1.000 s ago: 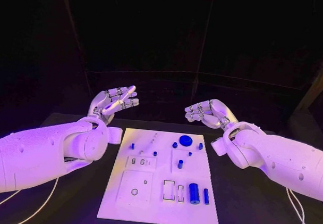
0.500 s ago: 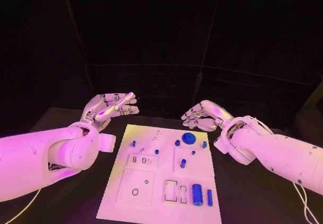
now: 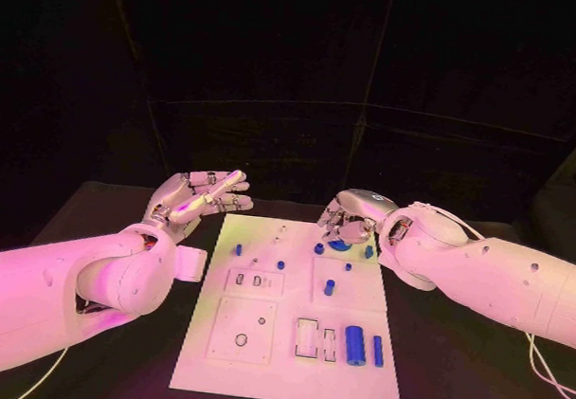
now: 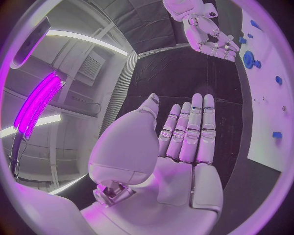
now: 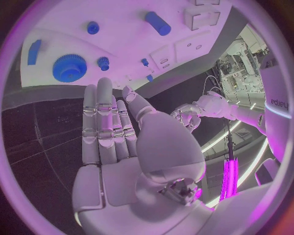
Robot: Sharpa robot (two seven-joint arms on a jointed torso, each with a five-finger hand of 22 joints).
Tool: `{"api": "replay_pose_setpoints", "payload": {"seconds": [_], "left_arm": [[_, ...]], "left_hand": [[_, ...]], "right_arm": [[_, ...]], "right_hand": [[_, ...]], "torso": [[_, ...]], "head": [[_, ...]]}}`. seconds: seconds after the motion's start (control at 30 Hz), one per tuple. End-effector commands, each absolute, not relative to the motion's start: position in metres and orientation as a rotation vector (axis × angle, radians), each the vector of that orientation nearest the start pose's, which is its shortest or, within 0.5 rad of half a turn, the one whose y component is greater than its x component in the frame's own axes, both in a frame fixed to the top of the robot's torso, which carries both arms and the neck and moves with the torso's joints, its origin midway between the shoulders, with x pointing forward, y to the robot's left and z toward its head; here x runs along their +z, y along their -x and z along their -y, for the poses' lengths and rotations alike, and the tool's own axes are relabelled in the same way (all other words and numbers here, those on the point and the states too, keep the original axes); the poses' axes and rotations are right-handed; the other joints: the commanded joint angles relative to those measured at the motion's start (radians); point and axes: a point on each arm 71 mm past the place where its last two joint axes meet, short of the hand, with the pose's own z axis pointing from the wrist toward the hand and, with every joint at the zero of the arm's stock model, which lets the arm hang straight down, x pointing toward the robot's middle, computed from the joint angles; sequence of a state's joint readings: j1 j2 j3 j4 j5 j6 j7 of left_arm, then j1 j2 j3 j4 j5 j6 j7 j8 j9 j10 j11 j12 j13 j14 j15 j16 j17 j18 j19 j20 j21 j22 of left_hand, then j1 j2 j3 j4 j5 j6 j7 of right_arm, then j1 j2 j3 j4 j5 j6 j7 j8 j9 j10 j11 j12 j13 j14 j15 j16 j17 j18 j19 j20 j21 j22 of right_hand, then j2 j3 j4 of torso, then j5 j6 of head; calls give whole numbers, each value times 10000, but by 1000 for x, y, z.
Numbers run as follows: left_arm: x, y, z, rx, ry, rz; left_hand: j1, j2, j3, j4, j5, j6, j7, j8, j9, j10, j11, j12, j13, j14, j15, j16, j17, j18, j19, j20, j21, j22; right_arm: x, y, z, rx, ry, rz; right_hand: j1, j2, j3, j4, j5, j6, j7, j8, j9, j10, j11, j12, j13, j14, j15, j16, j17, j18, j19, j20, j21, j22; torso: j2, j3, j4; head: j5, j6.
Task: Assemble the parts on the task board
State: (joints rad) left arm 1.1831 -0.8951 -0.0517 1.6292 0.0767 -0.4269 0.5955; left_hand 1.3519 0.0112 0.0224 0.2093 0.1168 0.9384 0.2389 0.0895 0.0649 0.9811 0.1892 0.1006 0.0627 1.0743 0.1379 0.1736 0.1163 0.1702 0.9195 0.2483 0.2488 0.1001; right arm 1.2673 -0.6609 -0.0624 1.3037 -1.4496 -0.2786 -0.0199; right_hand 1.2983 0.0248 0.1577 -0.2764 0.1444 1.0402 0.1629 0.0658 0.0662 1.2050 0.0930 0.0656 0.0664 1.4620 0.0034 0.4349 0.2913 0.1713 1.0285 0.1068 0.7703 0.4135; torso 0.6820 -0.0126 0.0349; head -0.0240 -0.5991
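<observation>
White board (image 3: 287, 361) lies between my hands, blue parts on it. My right hand (image 3: 351, 217) hovers empty, fingers loose, just above the blue gear (image 5: 69, 68) at the board's far edge. My left hand (image 3: 200, 195) hangs open beside the board's far corner, over bare black table (image 3: 93, 224).

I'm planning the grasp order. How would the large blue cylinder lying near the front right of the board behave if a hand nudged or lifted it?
The large blue cylinder lies on its side on the flat task board, so a sideways nudge would probably roll it. It looks like smooth, rigid plastic, likely stiff and light, and possibly slippery between fingers.
</observation>
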Motion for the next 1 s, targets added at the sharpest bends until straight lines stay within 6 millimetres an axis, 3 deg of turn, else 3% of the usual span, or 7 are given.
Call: {"api": "replay_pose_setpoints", "payload": {"seconds": [0.03,0.13,0.4,0.57,1.0], "left_arm": [[-170,-467,-210,-16100,11011,-12201],[-169,-465,-208,-16175,11011,-12248],[-169,-463,-203,-16330,11006,-12340],[-169,-463,-203,-16372,11012,-12374],[-169,-463,-204,-16365,11034,-12408]], "left_hand": [[-14,39,-30,-27,-37,63,15,-36,1,52,-13,-52,7,42,-1,-43,13,144,65,-1,43,-15],[-16,39,-32,-27,-37,64,13,-37,1,52,-13,-54,6,42,-1,-46,13,144,68,-1,42,-16],[-24,39,-38,-26,-38,63,10,-41,1,49,-13,-58,6,36,2,-58,12,142,75,-2,37,-20],[-38,39,-48,-24,-39,58,14,-49,0,42,-11,-67,4,27,4,-78,11,139,84,-2,28,-28],[-53,33,-63,-24,-39,48,20,-61,-2,32,-7,-78,2,27,7,-98,11,137,98,-3,16,-38]], "right_arm": [[-171,-531,162,5569,3496,-16391],[-171,-532,158,5435,3775,-16408],[-173,-534,152,5212,4134,-16673],[-175,-536,151,5010,4281,-16883],[-179,-540,150,4771,4408,-17154]], "right_hand": [[5,-82,87,-18,192,-97,0,-15,2,-127,-4,-8,-12,307,-3,561,366,114,141,-34,348,196],[-50,-125,246,-28,286,-132,0,-10,10,-230,4,-2,-8,235,1,1632,1065,105,130,-69,932,553],[-120,-218,473,-19,278,-296,15,-21,5,-629,69,-29,-29,-1,72,3024,1992,119,-19,-38,1626,981],[-88,-239,582,-7,280,-346,38,-14,9,-947,124,-4,-27,26,130,4442,3320,124,-93,20,2023,1220],[-16,-177,828,-12,289,-351,61,-11,11,-948,138,19,-25,45,152,5596,4357,36,113,47,2746,2001]], "torso": [[119,-1,30],[198,-12,42],[323,-18,71],[377,-25,99],[433,-43,148]], "head": [[-23,5],[-46,21],[-85,40],[-122,10],[-150,-13]]}}
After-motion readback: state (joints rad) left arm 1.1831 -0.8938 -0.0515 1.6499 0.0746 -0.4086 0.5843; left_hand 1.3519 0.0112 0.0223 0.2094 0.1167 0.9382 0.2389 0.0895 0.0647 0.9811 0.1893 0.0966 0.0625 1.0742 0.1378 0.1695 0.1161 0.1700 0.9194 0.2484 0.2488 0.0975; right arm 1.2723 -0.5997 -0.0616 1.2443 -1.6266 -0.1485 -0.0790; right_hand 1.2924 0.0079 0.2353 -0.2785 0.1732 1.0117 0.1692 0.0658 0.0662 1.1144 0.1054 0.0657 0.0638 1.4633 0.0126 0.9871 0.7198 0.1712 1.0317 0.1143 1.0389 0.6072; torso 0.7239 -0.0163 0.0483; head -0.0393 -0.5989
